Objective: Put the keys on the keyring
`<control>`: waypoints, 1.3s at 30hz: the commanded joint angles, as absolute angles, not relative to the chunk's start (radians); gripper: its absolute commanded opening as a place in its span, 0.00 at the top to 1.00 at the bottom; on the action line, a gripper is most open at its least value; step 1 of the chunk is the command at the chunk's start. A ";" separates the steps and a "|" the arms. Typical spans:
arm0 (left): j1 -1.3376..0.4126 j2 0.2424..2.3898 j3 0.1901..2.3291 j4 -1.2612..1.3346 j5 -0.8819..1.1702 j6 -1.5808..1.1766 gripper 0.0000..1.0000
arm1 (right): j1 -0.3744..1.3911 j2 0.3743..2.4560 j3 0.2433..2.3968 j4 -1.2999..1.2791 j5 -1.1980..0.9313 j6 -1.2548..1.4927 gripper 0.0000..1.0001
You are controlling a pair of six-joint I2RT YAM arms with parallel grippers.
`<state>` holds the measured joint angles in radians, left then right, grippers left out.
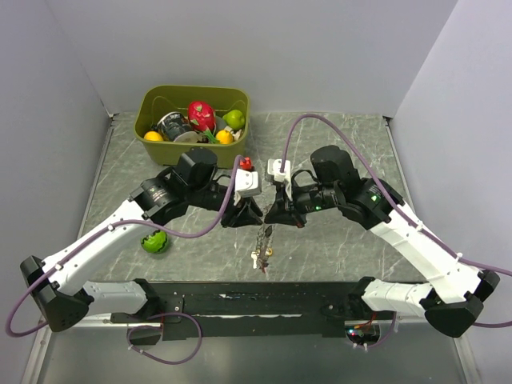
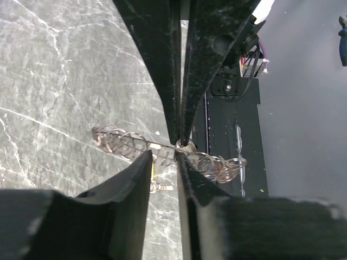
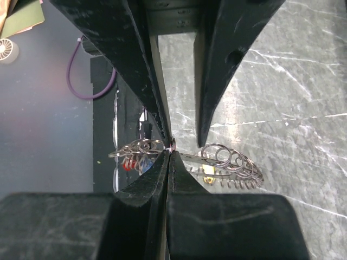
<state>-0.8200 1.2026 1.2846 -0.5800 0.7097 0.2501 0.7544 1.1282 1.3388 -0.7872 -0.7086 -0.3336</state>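
The keyring [image 1: 263, 237] hangs between my two grippers above the table, a thin metal loop strung with many small rings [image 3: 233, 162] and red and blue tags [image 3: 130, 162]. My right gripper [image 3: 171, 153] is shut on a small ring of it [image 3: 173, 144]. My left gripper [image 2: 164, 157] is open, with its fingertips either side of the keyring's wire [image 2: 157, 147] and the far finger against the pinched spot. A yellow-headed key [image 3: 209, 179] hangs under the ring. Small keys [image 1: 260, 258] dangle well above the table. In the top view the grippers meet tip to tip, left [image 1: 250, 214] and right [image 1: 277, 214].
A green bin [image 1: 152, 104] with toy fruit and cans stands at the back left. A green ball [image 1: 154, 242] lies under the left arm. A black base plate [image 1: 264, 300] runs along the near edge. A small red item [image 1: 246, 164] sits by the left wrist.
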 commanded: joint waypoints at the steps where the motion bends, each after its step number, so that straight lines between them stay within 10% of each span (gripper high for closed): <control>1: -0.827 1.200 1.298 -0.532 0.758 0.261 0.73 | 0.749 1.092 1.345 -0.703 -0.733 -0.318 1.00; 11: -0.828 1.175 1.270 -0.477 0.776 0.230 0.99 | 0.750 1.097 1.336 -0.677 -0.704 -0.298 1.00; 20: -0.828 0.994 1.019 -0.057 0.677 0.031 0.99 | 0.741 0.921 1.181 -0.420 -0.578 -0.124 0.31; 24: -0.827 0.924 0.927 0.125 0.637 -0.072 0.99 | 0.732 0.867 1.135 -0.368 -0.600 -0.098 0.16; 32: -0.828 0.851 0.819 0.380 0.669 -0.176 0.99 | 0.730 0.845 1.111 -0.325 -0.719 -0.098 0.18; 39: -0.828 0.851 0.792 0.506 0.696 -0.229 0.99 | 0.730 0.861 1.124 -0.279 -0.785 -0.066 0.48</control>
<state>-0.8246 0.8673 0.7826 0.3370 0.6662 -0.1757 0.7349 0.8581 1.1095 -0.3626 -0.7307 -0.0929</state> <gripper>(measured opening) 0.021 0.575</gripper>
